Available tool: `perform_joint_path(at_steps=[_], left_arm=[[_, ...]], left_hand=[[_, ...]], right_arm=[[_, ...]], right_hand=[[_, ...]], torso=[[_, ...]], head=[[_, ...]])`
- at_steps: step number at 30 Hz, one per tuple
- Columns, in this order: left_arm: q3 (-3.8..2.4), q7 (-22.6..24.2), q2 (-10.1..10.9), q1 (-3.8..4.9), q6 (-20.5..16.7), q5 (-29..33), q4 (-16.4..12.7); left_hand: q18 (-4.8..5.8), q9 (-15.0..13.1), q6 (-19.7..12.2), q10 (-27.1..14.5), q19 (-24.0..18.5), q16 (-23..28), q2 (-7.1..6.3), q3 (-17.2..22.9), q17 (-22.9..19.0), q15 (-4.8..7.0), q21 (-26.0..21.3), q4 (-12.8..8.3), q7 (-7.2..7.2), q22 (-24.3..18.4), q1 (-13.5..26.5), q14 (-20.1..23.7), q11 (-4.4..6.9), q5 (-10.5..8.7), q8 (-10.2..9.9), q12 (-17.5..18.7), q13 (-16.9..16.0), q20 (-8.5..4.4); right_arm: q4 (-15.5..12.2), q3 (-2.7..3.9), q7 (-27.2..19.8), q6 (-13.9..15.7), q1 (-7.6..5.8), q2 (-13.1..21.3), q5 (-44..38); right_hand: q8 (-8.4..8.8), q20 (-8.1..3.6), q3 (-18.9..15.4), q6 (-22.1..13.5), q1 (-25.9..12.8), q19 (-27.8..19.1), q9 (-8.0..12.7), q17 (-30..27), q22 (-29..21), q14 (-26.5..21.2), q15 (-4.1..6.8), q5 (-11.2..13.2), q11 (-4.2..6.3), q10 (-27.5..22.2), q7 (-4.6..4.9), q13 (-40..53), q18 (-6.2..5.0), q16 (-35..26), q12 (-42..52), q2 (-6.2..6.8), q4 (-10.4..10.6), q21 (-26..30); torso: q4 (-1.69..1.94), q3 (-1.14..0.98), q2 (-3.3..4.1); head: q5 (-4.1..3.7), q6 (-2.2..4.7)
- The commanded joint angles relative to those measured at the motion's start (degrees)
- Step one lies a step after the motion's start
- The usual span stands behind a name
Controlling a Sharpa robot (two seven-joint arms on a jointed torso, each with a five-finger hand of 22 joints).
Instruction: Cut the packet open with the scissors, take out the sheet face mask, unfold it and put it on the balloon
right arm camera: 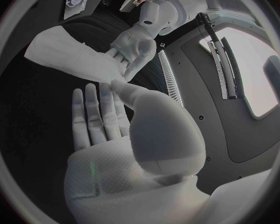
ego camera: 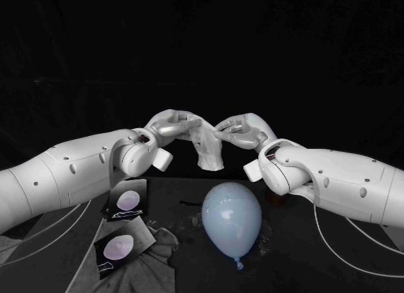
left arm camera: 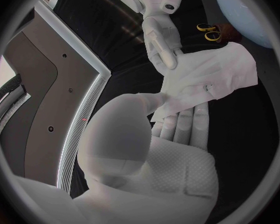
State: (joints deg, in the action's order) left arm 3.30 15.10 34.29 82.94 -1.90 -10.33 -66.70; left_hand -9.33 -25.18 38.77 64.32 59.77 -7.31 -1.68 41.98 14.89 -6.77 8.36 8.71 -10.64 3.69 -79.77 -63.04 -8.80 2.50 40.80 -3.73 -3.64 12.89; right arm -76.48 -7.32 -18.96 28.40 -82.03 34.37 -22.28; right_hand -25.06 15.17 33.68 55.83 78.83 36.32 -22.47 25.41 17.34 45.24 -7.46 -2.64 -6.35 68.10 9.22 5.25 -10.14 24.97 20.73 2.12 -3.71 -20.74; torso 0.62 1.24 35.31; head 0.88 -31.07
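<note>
Mask (ego camera: 208, 152) hangs near balloon (ego camera: 230, 217), pinched by left hand (ego camera: 174, 127) and right hand (ego camera: 244, 129)

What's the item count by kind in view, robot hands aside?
packets: 2
sheet mask: 1
balloon: 1
scissors: 1
cloth: 1
total: 6
</note>
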Motion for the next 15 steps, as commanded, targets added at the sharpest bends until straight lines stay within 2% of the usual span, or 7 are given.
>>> perform_joint_path(at_steps=[1,9,15], left_arm=[[0.04,1.2,-0.2,-0.04,-1.6,0.8,0.1],[0.31,0.7,-0.9,-0.45,-4.2,-0.3,0.8],[0.44,-1.1,-1.5,-0.91,-6.2,-0.5,1.4]], left_hand=[[-1.17,-5.8,0.4,0.2,-0.5,0.4,-0.44,-0.2,0.1,0.14,-0.3,-0.5,-1.31,0.1,-0.3,0.5,-0.06,0.28,-0.1,0.1,0.0,0.09],[-1.06,-4.3,-0.2,-1.3,-1.4,0.8,-1.88,-1.1,0.4,-0.29,-0.6,-1.8,-1.99,0.2,-0.9,1.3,-0.65,0.27,-2.0,0.3,0.1,0.42],[-0.84,-1.9,-1.9,-3.8,-3.7,1.6,-4.31,-3.4,0.5,-1.11,-1.7,-0.9,-3.02,0.0,0.8,2.8,-1.61,0.25,-5.4,0.3,0.1,1.52]], right_arm=[[-0.2,0.03,0.2,0.1,-0.01,0.0,0.6],[-0.9,0.04,2.1,-0.8,-0.15,0.1,4.6],[-1.0,0.05,4.5,-3.0,-0.24,-0.2,7.9]], right_hand=[[-0.2,-0.17,0.2,0.0,0.1,0.4,-0.1,0.0,0.0,0.3,0.1,-0.1,0.56,1.0,-0.11,0.1,-0.39,-0.2,0.2,-0.52,0.1,-0.4],[-0.34,-0.21,0.5,-0.1,-0.2,0.3,-0.4,-0.1,0.3,0.5,0.12,-0.1,0.55,1.1,-0.07,0.2,-0.38,-0.3,0.3,-0.66,-0.2,-0.7],[-0.46,-0.22,0.6,-0.2,-0.4,0.3,-0.6,-0.2,0.5,0.6,0.12,-0.1,0.56,1.2,-0.06,0.3,-0.37,-0.4,0.4,-0.73,-0.3,-0.9]], torso=[[-0.05,0.0,0.02],[0.04,0.02,0.0],[0.08,0.04,-0.02]], head=[[-0.13,0.01],[-0.36,0.0],[-0.5,-0.06]])
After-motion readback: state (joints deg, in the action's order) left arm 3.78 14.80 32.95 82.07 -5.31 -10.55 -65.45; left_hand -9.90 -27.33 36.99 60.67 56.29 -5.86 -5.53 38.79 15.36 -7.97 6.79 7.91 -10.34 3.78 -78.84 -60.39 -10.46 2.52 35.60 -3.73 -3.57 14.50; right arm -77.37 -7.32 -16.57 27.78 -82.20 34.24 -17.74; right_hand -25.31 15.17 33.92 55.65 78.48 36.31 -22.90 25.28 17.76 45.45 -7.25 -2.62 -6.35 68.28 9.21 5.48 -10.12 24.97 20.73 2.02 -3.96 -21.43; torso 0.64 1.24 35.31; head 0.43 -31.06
